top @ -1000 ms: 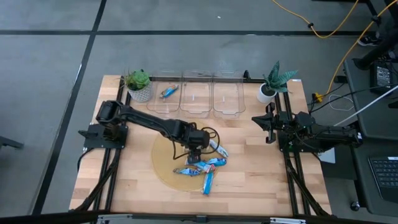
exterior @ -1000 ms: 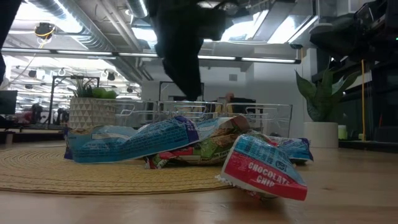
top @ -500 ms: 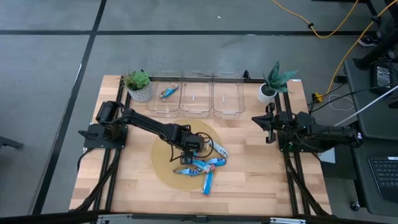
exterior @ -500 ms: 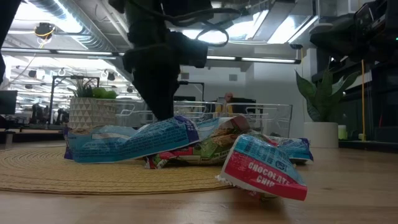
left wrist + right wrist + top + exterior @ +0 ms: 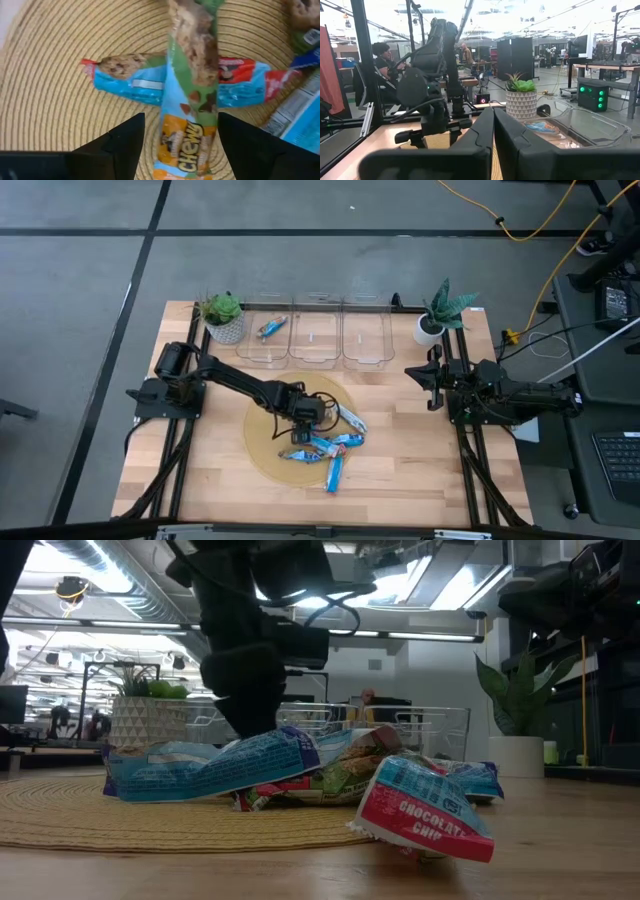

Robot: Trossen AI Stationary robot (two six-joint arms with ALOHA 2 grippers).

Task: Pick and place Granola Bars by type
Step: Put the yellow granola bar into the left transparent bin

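Left gripper (image 5: 175, 150) lowered since earlier frame, fingers spread astride green bar (image 5: 190, 100) at centre frame, positioned for grasp; nothing gripped. Right gripper (image 5: 432, 384) clenched, parked right edge.

The left pincer (image 5: 180, 145) stands low with its jaws apart, straddling one end of a green Chewy bar (image 5: 187, 100). That bar lies across a blue bar (image 5: 135, 82) on the woven mat (image 5: 45, 100). Bare mat lies open outside one finger; more Granola Bars (image 5: 325, 445) crowd close outside the other. Beyond the pile, the bench (image 5: 400, 470) is free toward the right pincer (image 5: 432, 385).
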